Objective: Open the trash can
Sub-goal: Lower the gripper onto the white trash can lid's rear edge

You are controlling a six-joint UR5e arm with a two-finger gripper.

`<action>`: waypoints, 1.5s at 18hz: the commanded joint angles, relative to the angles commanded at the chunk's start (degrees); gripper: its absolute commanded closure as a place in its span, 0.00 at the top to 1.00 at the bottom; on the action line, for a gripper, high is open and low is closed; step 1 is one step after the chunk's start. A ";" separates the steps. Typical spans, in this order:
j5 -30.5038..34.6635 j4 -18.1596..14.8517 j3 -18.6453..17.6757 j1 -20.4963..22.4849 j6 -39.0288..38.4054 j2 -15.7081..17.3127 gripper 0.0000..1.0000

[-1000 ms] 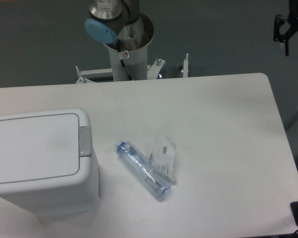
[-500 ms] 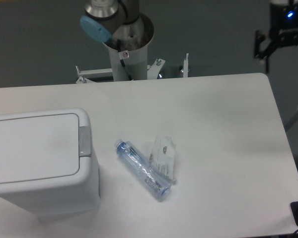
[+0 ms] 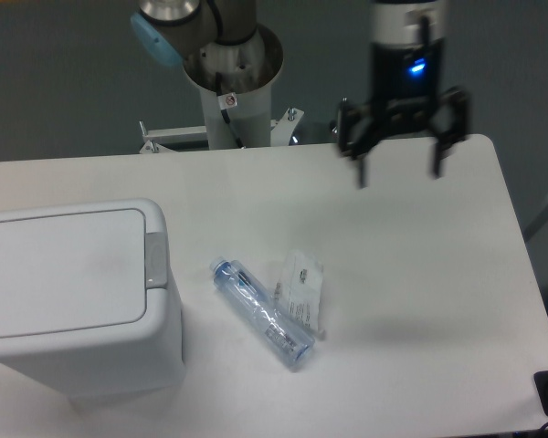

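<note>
Camera view: gripper (image 3: 398, 172) above table's far right part, fingers spread wide, holding nothing. Trash can (image 3: 73, 297) at near left corner, lid shut. Advice: approach grey latch (image 3: 156, 259) from above, press squarely, skirt bottle (image 3: 260, 313).

One fixed camera looks steeply down at the table (image 3: 420, 274) from its front

**Trash can, lid shut**

The trash can (image 3: 73, 301) is a large white boxy bin with rounded corners, upright at the desk's (image 3: 420, 255) near left corner. Its flat lid lies closed; a small grey latch (image 3: 155, 260) sits at the lid's right edge.
</note>
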 joint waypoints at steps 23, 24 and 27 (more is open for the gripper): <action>-3.45 3.16 -2.73 -11.51 -6.61 -5.01 1.00; -3.28 3.16 -2.81 -11.69 -6.61 -5.10 1.00; -2.31 3.25 -2.81 -12.22 -6.61 -5.71 1.00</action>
